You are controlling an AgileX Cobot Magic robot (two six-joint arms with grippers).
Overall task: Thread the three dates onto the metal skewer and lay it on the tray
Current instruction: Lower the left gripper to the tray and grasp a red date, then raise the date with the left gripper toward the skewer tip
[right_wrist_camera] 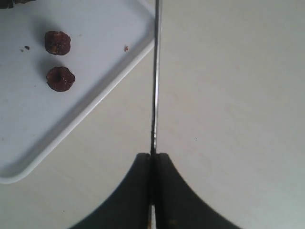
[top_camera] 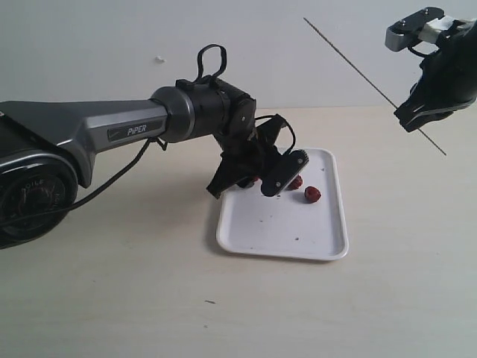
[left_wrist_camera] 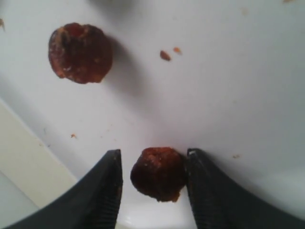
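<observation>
Left gripper (left_wrist_camera: pixel 154 183) open around date (left_wrist_camera: pixel 158 172) in tray (top_camera: pixel 283 231); right gripper (right_wrist_camera: pixel 152 164) clamps skewer (right_wrist_camera: pixel 156 76).

Three wrinkled dark red-brown dates (top_camera: pixel 312 195) (top_camera: pixel 297 181) (left_wrist_camera: pixel 158 173), one thin grey metal skewer (top_camera: pixel 358 70), one flat white rectangular tray (top_camera: pixel 283 227).

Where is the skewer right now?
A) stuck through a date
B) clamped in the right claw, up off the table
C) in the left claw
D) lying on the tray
B: the right claw is shut on the metal skewer, which slants through the air, while the left claw straddles a date on the tray.
</observation>
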